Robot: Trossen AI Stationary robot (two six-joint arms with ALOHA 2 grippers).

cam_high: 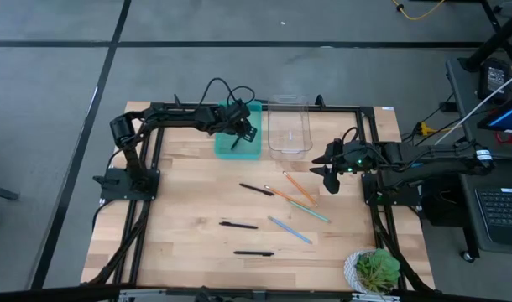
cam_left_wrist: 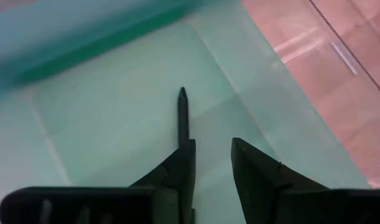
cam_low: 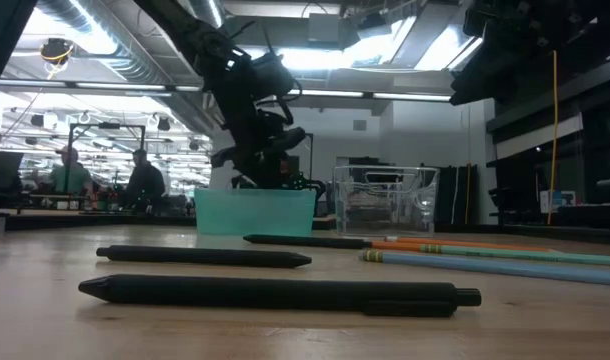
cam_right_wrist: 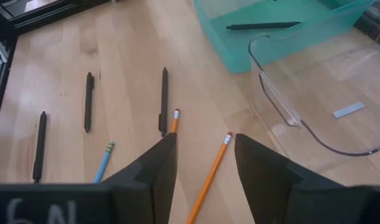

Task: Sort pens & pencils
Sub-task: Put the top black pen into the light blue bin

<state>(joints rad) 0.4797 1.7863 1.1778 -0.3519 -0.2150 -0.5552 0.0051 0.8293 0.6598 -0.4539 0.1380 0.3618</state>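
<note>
the left gripper [cam_high: 237,127] hangs over the teal bin [cam_high: 254,151] in the upper middle of the overhead frame, and its wrist camera looks straight down into that bin. a black pen [cam_left_wrist: 182,115] runs out from beside one of its fingers [cam_left_wrist: 177,171]. the fingers stand apart with a clear gap, and the pen lies along the inner face of one finger only, so i'd call the pincer parted and the pen let go or very nearly so; i can't tell whether it rests on the bin floor or leans on that finger. seen from the right wrist, the pen lies flat inside the teal bin, upper middle of that frame.

to finish this drop cleanly, i'd want the fingers to spread a touch wider before lifting, then rise straight up so the finger doesn't drag the pen over the wall.

three more black pens [cam_high: 238,225] wait on the wooden table [cam_high: 180,252], centre and lower centre of the overhead frame. the pencils [cam_high: 298,190], orange and light blue, lie to their right, near each other. the clear bin [cam_high: 274,143] sits just right of the teal one, with no pencil in it that i can see.

the right gripper [cam_high: 329,172] waits at right of centre near the pencils, fingers open, holding nothing.
</note>
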